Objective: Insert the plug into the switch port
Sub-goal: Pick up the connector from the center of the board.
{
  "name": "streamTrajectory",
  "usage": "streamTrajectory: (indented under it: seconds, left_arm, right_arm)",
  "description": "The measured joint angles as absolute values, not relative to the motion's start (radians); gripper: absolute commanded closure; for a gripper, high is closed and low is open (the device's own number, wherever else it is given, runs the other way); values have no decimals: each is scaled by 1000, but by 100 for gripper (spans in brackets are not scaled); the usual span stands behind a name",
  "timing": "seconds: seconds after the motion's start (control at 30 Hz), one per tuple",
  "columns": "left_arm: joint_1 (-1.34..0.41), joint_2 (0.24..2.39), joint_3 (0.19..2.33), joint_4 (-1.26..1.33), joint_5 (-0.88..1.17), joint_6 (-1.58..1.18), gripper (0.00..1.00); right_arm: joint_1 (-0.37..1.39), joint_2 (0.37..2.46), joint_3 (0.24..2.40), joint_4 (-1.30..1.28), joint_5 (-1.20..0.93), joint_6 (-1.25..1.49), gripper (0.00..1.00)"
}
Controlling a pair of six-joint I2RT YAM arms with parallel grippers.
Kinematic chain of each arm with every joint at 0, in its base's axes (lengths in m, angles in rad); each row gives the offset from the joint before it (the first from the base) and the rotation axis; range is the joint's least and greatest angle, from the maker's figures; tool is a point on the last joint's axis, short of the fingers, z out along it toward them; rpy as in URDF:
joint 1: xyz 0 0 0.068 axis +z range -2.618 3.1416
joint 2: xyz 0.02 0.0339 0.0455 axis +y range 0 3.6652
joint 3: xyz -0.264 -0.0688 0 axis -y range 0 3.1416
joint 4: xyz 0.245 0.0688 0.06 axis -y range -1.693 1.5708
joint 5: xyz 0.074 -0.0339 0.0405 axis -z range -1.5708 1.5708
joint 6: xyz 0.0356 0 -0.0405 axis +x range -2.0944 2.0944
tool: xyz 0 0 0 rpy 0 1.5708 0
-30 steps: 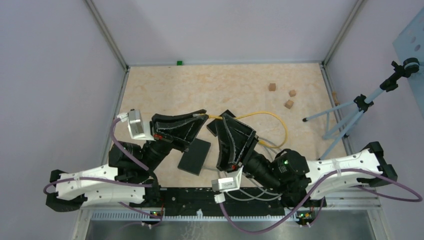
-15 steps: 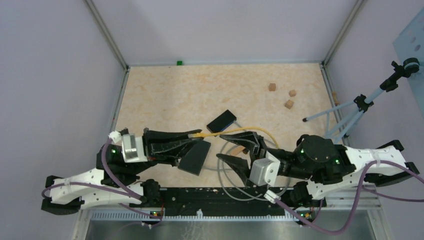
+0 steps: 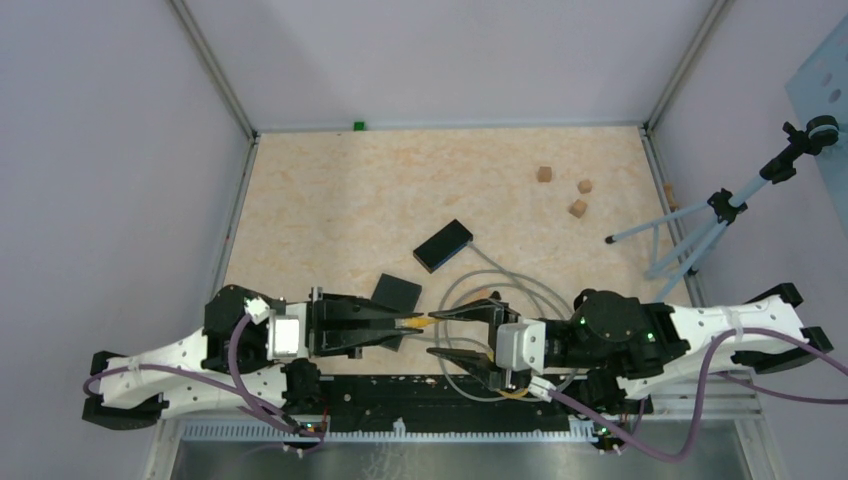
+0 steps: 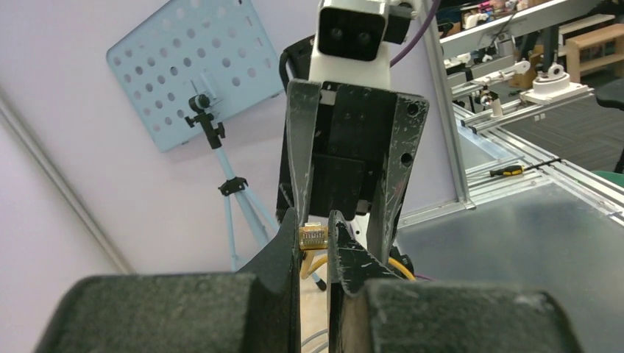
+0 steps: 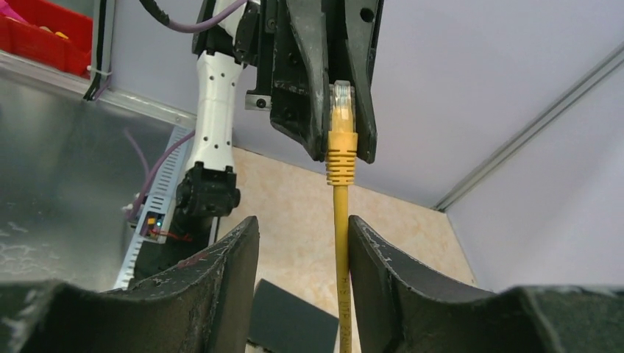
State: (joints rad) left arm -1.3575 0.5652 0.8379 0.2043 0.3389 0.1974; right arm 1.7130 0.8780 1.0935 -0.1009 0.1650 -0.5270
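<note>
Pinching the plug [image 5: 341,103], left tool [image 3: 408,324] narrow, clamped on its clear body. Long axis lies along the tool's fingers; tip points back toward the palm. Yellow cable [image 5: 341,250] trails off the fingertips, passing between the half-spread jaws of right tool [image 3: 436,334], not gripped.

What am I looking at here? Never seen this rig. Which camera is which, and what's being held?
Two robot arms are bolted at a table's near edge. One picture looks down from above; the other two come from a camera on each wrist. The left fingers pinch a yellow plug. The right fingers stand open either side of its yellow cable, not gripping. On the table lie a far black box, a nearer black box, grey cable loops and three wooden cubes. The plug is not in any port yet.
</note>
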Motion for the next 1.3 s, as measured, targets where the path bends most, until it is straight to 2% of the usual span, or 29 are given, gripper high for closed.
streamTrajectory:
  seconds: [0.57, 0.73, 0.87, 0.97, 1.0, 1.03, 1.07, 1.13, 1.2, 1.3]
  left_arm:
    - [-1357, 568, 843, 200, 432, 210, 100]
    - [-1357, 570, 843, 200, 442, 212, 100]
    - [-1357, 572, 843, 200, 454, 211, 100]
    - [-1358, 569, 843, 200, 458, 209, 98]
    - [-1358, 567, 843, 199, 459, 208, 86]
    - [-1358, 565, 843, 199, 459, 208, 66]
    - [-1358, 564, 843, 198, 459, 208, 52]
    - [-1358, 562, 843, 197, 456, 210, 30]
    - [-1357, 559, 843, 196, 457, 207, 17]
    - [-1357, 558, 843, 195, 461, 202, 13]
  right_arm:
    - [1713, 865, 1023, 70, 155, -440, 69]
    - [1713, 872, 1021, 91, 142, -430, 81]
    - [1713, 881, 1017, 110, 133, -421, 100]
    - [1713, 881, 1008, 128, 129, -416, 100]
    - [1713, 882, 1008, 130, 129, -415, 100]
    - [1713, 883, 1008, 131, 128, -415, 100]
    - [1713, 884, 1008, 132, 128, -415, 100]
    - [1713, 884, 1008, 128, 126, -416, 100]
    - [1713, 884, 1008, 125, 126, -419, 100]
    - [1713, 883, 1008, 120, 128, -426, 100]
